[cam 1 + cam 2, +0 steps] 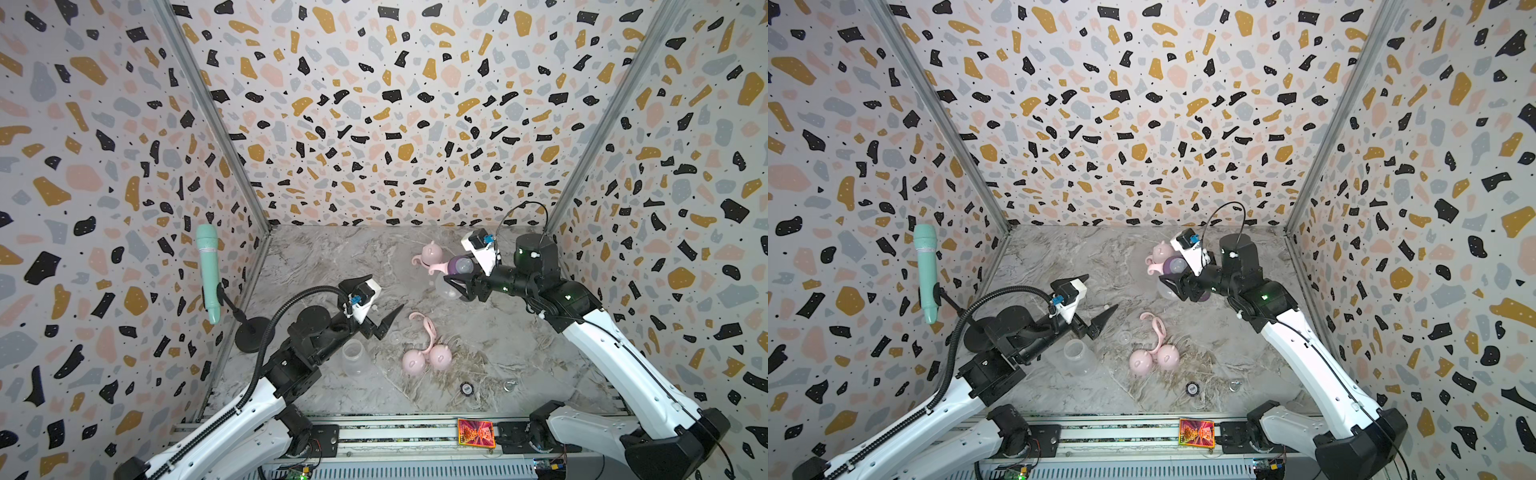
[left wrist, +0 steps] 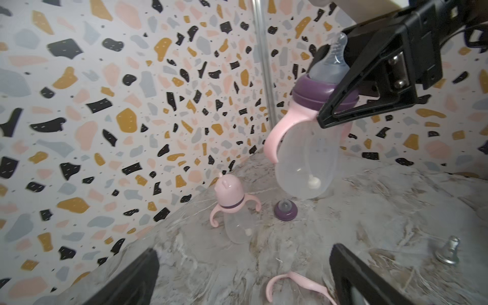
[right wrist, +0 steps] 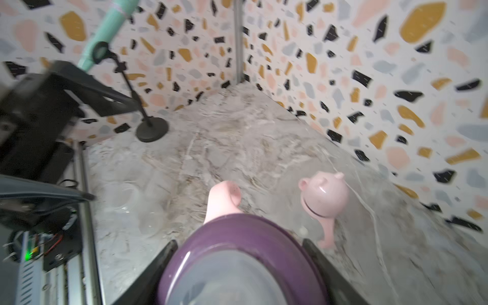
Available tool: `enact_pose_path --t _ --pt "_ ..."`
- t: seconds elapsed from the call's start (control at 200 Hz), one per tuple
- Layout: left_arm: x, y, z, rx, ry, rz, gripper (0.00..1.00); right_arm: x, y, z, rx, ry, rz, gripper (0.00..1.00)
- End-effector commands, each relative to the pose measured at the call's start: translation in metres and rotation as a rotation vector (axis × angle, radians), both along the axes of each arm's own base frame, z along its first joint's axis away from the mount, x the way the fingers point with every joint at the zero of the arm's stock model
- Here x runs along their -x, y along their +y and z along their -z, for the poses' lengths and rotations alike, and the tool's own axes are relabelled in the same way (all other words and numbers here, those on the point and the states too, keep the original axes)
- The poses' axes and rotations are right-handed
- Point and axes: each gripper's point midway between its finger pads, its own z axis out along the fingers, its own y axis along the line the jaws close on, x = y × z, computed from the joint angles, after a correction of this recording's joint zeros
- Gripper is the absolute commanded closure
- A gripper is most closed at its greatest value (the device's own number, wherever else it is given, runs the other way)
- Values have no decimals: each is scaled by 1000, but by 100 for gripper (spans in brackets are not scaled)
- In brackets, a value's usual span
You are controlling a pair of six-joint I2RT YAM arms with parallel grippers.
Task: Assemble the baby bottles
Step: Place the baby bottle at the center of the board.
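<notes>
Marble tabletop (image 1: pixel 332 257), one bottle (image 2: pixel 306 158) aloft

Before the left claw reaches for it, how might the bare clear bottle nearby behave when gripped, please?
The bottle looks empty, so probably light and easy to tip. Its smooth, rounded wall may slip or flex in the open left claw.

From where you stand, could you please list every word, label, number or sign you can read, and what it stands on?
No text is readable.
On the small black disc on the table: a white marking, too small to read.
On the red-orange card on the front rail: a blurred pattern, no legible words.
On the capped baby bottle and the raised baby bottle: no print visible.
</notes>
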Motion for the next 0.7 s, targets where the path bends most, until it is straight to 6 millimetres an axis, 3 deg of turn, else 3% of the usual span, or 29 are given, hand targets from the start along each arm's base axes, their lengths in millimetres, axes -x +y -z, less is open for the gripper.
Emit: enact_pose_path --t 0.0,0.17,0.315,0.476,0.696 --pt "-13 34 -17 112 -24 -194 0 -33 -37 0 -25 31 210 82" --pt "-12 48 -16 153 -19 -251 0 -85 -94 43 -39 155 453 87" --pt "-11 53 -12 132 -11 -273 0 -114 -134 80 -58 238 586 88" --pt "-12 58 -6 111 2 -303 0 -141 -153 109 -45 269 642 88" --pt "-11 60 0 83 13 -306 0 -171 -154 140 -8 291 641 88"
